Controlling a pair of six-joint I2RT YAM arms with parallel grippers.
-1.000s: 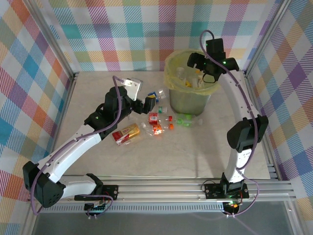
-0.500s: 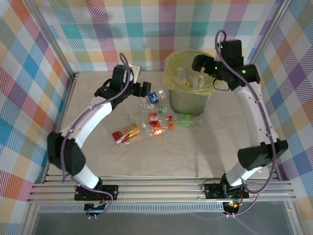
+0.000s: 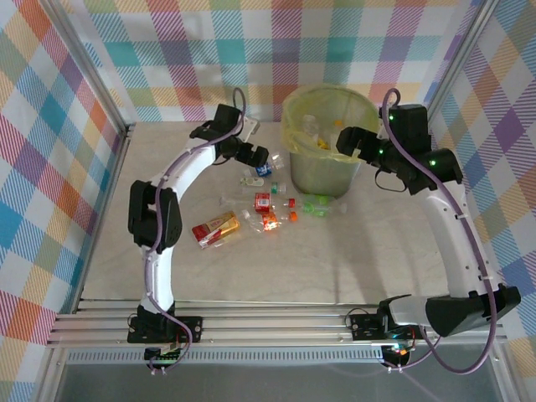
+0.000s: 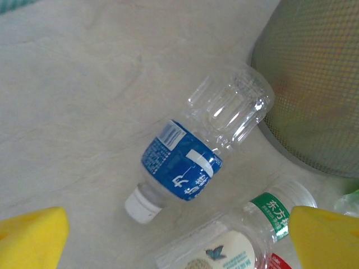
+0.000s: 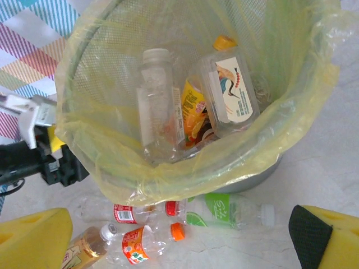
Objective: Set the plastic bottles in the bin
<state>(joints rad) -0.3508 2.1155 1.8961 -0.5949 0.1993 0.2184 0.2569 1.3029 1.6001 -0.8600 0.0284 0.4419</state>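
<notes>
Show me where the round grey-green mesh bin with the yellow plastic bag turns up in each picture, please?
Top external: the round grey-green mesh bin stands at upper centre-right.
Left wrist: part of its mesh wall takes the upper right corner.
Right wrist: seen from above, its bag-covered rim spans most of the picture, with bottles inside.
Shared landmark: the pale marbled tabletop it stands on, beside it in all three.

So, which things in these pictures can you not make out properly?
Right wrist view: how many bottles lie deep in the bin; the upper bottles and bag folds cover them.
Left wrist view: the butterfly-label bottle is cut by the bottom edge; a yellow finger pad hides part of the green-label bottle.
Top view: labels of the bottles beside the bin are too small to read.
</notes>
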